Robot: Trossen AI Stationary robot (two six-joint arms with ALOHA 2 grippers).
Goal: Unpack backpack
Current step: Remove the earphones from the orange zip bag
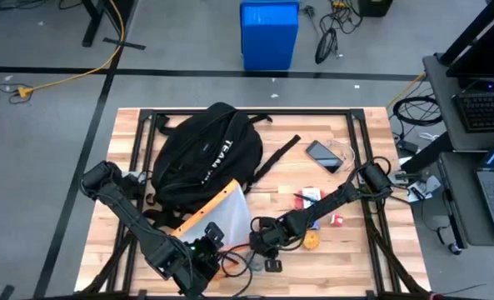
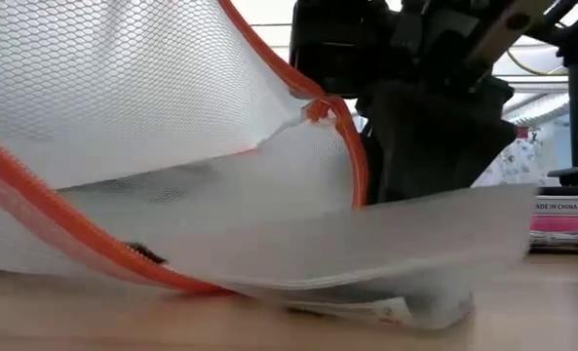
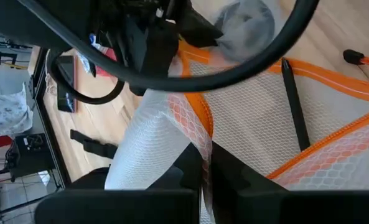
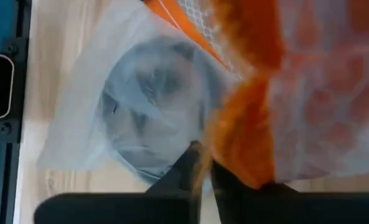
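Left gripper (image 3: pixel 203 180): pinched on the mesh pouch (image 1: pixel 223 215).
Right gripper (image 4: pixel 203 163): seemingly holding the clear plastic bag with the grey round item.
Risk: you pull apart, mesh tears or slips; backpack (image 1: pixel 205 154) drags.

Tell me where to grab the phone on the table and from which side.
Grip the phone across its short width, coming straight down from above. It lies flat and face-up on the table, set at an angle, so only its long edges offer the fingers anything; turn the wrist to match. A thin cable curls by its right end, so close on the middle. The right gripper is nearer.
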